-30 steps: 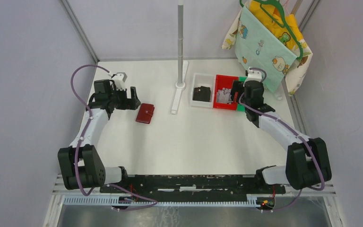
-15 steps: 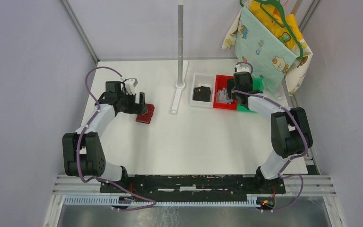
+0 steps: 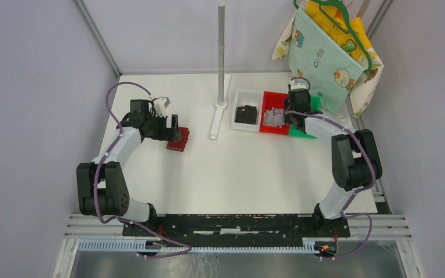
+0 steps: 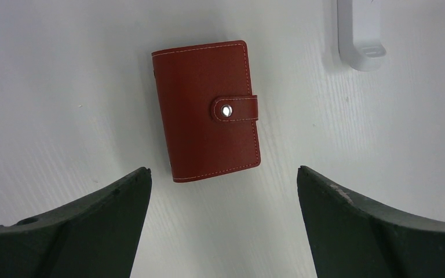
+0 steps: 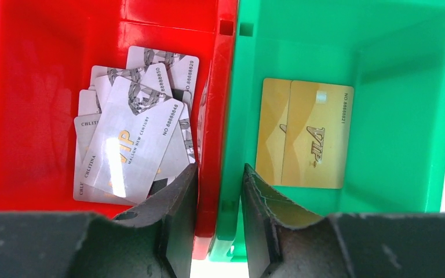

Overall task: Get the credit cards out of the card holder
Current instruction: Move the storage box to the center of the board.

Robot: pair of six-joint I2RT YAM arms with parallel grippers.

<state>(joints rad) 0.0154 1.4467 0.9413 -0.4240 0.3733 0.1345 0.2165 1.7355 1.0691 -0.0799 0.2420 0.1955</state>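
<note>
The red card holder lies flat on the white table, folded, with its snap tab fastened. No credit card shows at it. My left gripper hovers open just above its near edge, fingers wide to either side. Over at the bins, my right gripper straddles the two touching walls of the red bin and green bin, one finger inside each and pressed to its wall. Several silver cards lie in the red bin and two gold cards in the green one.
A white bin holding a black lumpy item stands left of the red bin. A pole on a white stand rises at the back middle, its foot near the holder. Patterned cloths hang at the back right.
The left gripper came down over the card holder and stayed open. The right arm came down over the bins, and its fingers closed in onto the two adjoining bin walls.
</note>
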